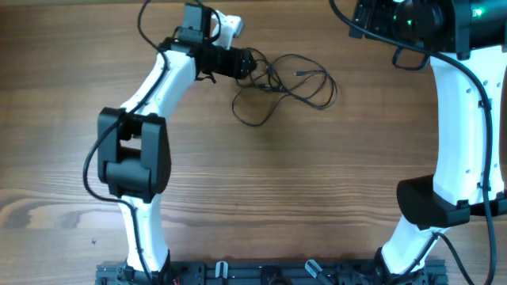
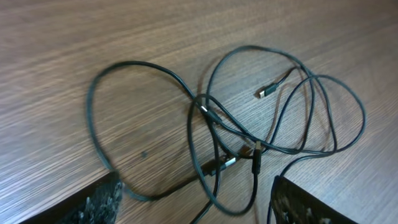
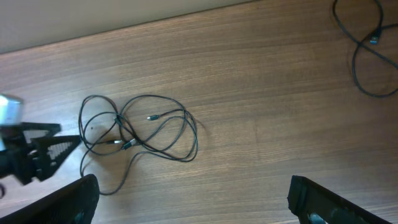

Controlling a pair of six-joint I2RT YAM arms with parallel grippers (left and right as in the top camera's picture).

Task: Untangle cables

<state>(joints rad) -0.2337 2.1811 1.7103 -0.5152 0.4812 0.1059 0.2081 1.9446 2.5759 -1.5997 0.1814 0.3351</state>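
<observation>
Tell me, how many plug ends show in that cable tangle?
4. One plug lies apart at upper right, one at the middle crossing, two close together below it. Others may be hidden.

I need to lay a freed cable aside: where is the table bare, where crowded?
Bare: the table between the left arm and right arm, below the cables in the overhead view. Crowded: around the left gripper, at the tangle's edge.

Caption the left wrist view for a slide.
Tangled cables on the wood table, framed by the open left claw.
</observation>
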